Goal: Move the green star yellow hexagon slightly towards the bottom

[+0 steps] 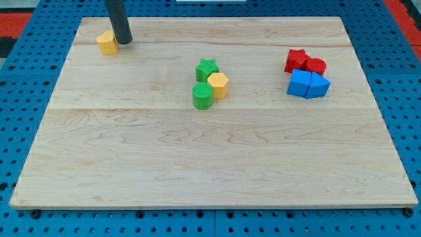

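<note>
The green star point(206, 68) sits near the board's middle, touching the yellow hexagon point(218, 84) just below and to its right. A green cylinder point(202, 95) stands against the hexagon's left side. My tip point(123, 41) rests on the board at the view's top left, far from this cluster, just right of a small yellow block point(106, 43).
At the view's right, a red star point(297, 60) and a red cylinder point(316, 66) sit above two blue blocks point(308, 85). The wooden board point(210, 164) lies on a blue pegboard surface.
</note>
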